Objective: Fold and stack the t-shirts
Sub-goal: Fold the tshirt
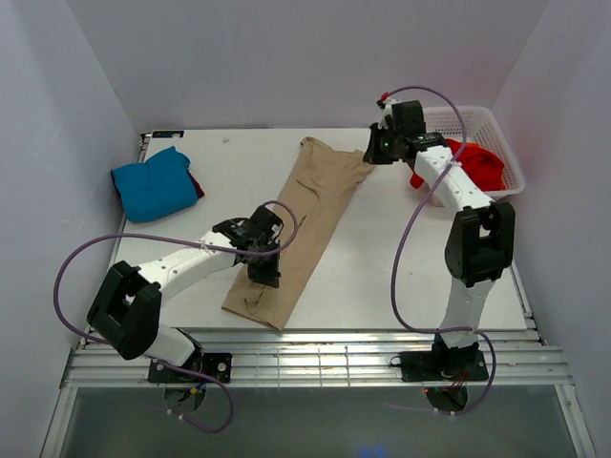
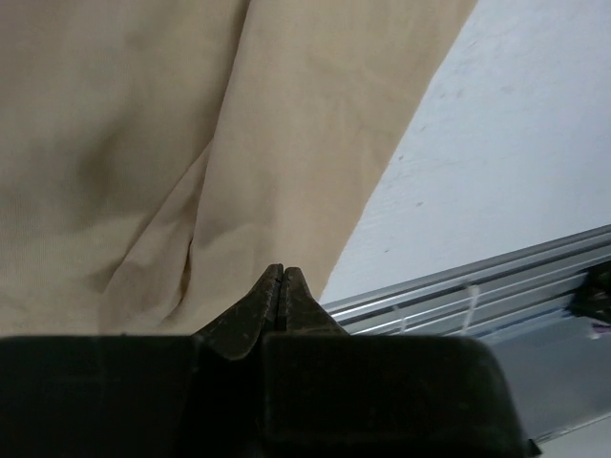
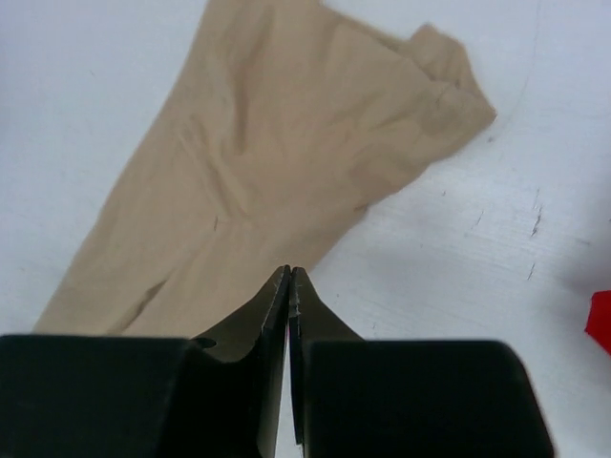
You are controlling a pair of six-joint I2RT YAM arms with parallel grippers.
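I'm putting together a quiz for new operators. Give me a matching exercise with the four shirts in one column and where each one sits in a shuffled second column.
Things:
1. tan-beige cloth t-shirt
2. teal-blue cloth t-shirt
3. bright red cloth t-shirt
4. dark red cloth t-shirt

Places:
A. inside the white plastic lattice basket
B. peeking out from under another shirt
C. laid out long across the middle of the table
D. folded at the far left, on top

Pairs: 1-C, 2-D, 3-A, 4-B
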